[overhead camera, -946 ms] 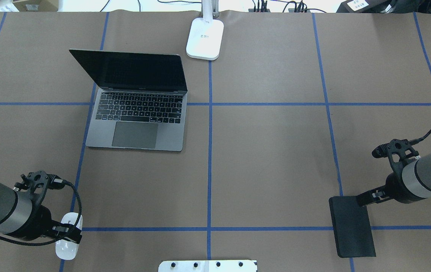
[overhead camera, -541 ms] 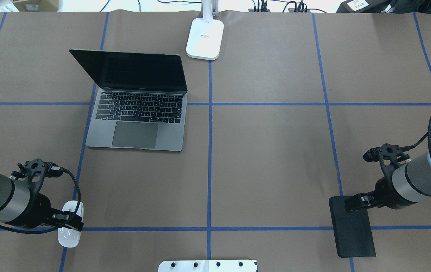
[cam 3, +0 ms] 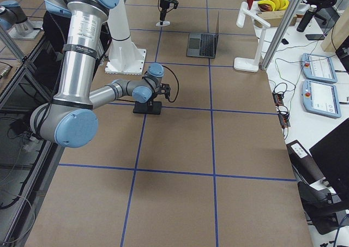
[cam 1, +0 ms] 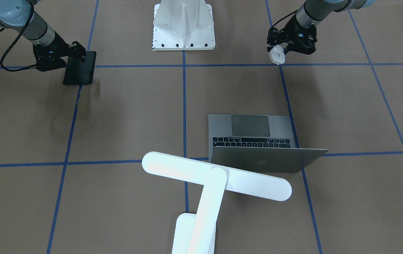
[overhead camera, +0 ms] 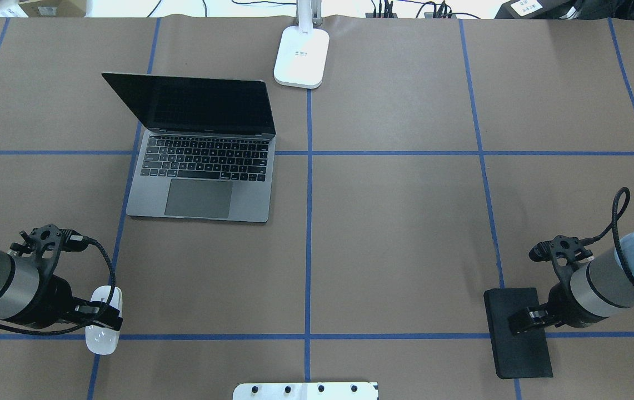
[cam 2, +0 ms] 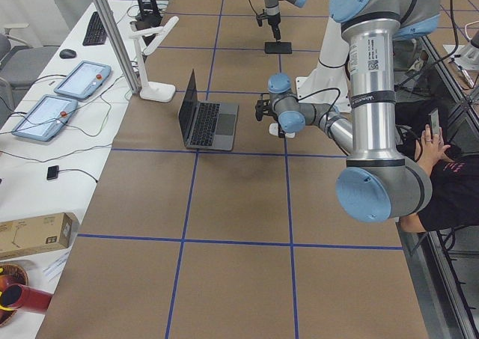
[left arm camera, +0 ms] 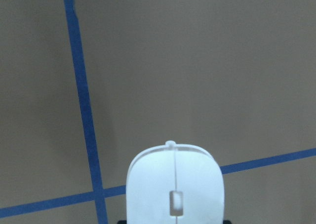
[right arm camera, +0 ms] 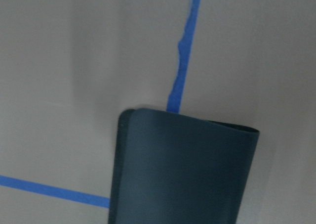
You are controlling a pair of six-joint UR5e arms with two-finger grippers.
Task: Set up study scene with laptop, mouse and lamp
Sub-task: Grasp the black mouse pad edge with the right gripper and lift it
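The white mouse is pinched in my left gripper at the near left and is held tilted, nose outward. In the front-facing view the mouse hangs under that gripper. The open grey laptop sits left of centre, screen up. The lamp stands at the far edge, its bar head over the table near the laptop lid. My right gripper is over the black mat; whether its jaws are open or shut is unclear.
A white bolted pedestal stands at the robot's edge between the arms. Blue tape lines grid the brown table. The mat's far edge curls up slightly. A person sits beside the table.
My left gripper has carried the mouse a little away from the robot. My right gripper has drawn back from the mat's far right corner to over its right half; the mat stayed put.
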